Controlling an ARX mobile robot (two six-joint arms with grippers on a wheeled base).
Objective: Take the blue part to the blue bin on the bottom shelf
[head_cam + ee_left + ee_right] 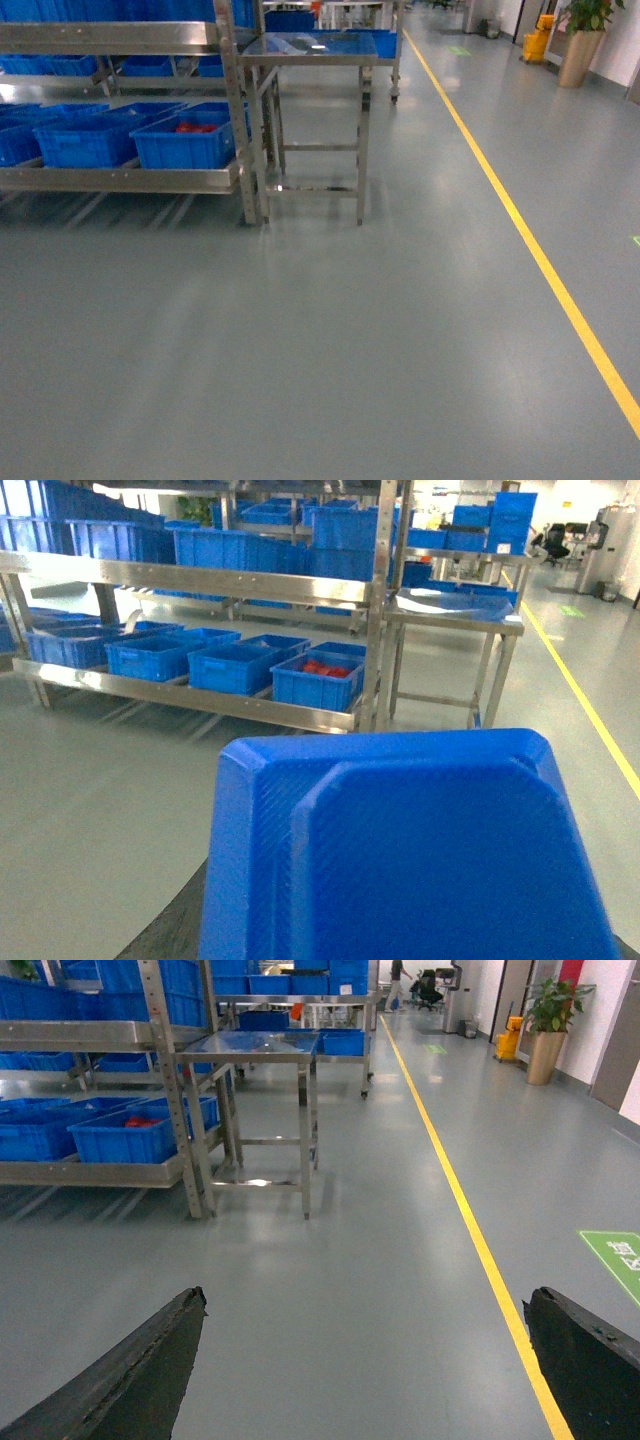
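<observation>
The right gripper (365,1360) hangs wide open over the grey floor (380,1260), holding nothing. A blue plastic moulded part (410,850) fills the left wrist view, hiding the left gripper; it is most likely gripping the part. The low stainless-steel bottom shelf (120,178) carries blue plastic bins (185,143).

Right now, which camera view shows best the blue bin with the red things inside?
The left wrist view: the blue bin on the bottom shelf shows its open top and the red contents. The head view shows the same bin side-on, with little red. The right wrist view shows it partly behind a rack post.
</observation>
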